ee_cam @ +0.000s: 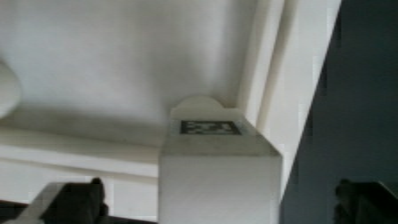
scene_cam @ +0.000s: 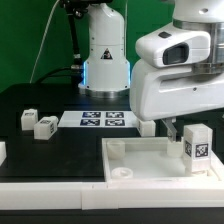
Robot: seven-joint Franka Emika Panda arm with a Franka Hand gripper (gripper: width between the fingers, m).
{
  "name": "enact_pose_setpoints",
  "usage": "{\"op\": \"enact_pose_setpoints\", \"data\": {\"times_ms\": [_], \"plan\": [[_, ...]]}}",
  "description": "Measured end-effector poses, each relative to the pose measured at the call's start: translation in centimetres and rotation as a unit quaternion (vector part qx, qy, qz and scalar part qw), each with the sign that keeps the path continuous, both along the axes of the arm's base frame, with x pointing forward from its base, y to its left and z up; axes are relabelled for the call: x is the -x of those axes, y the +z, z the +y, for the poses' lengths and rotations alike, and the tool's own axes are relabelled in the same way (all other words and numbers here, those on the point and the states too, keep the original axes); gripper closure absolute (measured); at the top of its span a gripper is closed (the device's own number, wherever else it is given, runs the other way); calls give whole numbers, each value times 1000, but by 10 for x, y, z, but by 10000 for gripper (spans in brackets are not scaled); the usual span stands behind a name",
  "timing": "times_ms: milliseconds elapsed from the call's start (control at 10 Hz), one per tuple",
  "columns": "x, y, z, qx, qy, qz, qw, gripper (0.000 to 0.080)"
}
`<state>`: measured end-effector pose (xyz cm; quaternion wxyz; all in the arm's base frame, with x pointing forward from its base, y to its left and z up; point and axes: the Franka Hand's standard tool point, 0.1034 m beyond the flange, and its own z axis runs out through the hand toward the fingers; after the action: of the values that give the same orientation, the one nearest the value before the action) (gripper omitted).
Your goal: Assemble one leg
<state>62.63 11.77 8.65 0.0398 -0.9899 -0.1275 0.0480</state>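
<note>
Currently, the large white panel lies near, toward the exterior view's right. The gripper hangs over its right edge, fingers spread wide and touching nothing. Between them, the leg stands upright on the panel.

The leg is white with a black-and-white square tag on its face. The panel is white and the table is black. In the exterior view, at ten o'clock from the panel, the white marker board carries two rows of black-patterned tags, and at nine o'clock two small blocks are white with black tags. The arm is white, the fingers are black and the backdrop is green.
</note>
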Motion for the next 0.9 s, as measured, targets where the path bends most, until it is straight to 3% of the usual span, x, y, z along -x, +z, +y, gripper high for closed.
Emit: {"op": "enact_pose_setpoints", "data": {"times_ms": [100,200,300,600,900], "plan": [[0,0,0,0,0,0,1000,151],[0,0,0,0,0,0,1000,264],[0,0,0,0,-1,0,1000,477],[0,0,0,4,-43,3,999,509],[-1,-2,0,15,-287,17,958,509]]}}
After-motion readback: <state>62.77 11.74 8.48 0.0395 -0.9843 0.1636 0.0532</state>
